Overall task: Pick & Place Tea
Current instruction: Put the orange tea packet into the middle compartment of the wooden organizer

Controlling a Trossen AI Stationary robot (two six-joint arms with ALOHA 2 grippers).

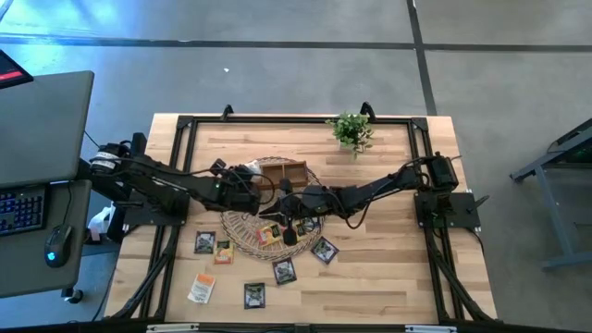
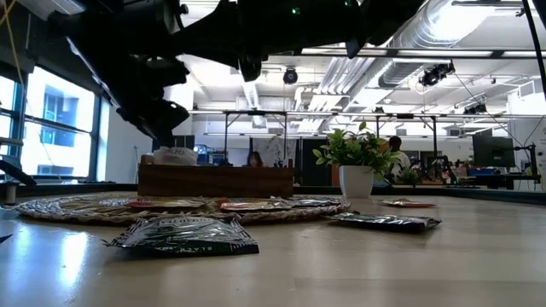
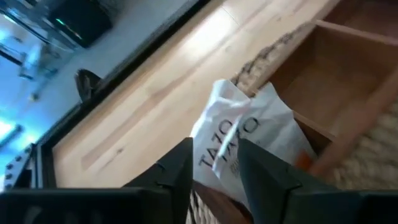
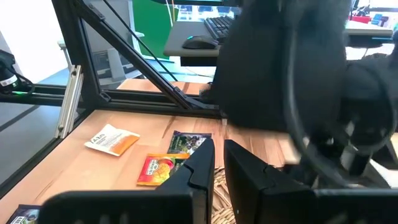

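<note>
**Dropping a white packet at the tray**

Placing step, by the look of it. Over the wooden tray, near its edge with the woven mat, hovers the left hand, parted to a moderate gap. Beyond that gap shows a white tea packet, propped against the tray's wall rather than flat in a compartment. Hard to tell from the wrist view whether it touches either finger; probably free.

Over the mat's front part waits the right hand, narrowed to a slit, with nothing seen between. Just past it, on the bare wood, lie a white-and-orange packet, an orange one and a dark one.

Next, judging from this: lift the left hand straight up, clear of the tray wall and of the packet, without nudging it out. Then on to another packet. Calls for a low, flat approach, since thin packets offer little edge to catch, and for care with the two arms so close over the mat.

Plenty left: several loose packets across the front of the table, a few more on the mat.

Pale wooden planks inside a dark frame; a small potted plant at the far edge. To the left, a desk with keyboard and mouse. Beyond, an open office with ceiling ducts, monitors and a seated person.
</note>
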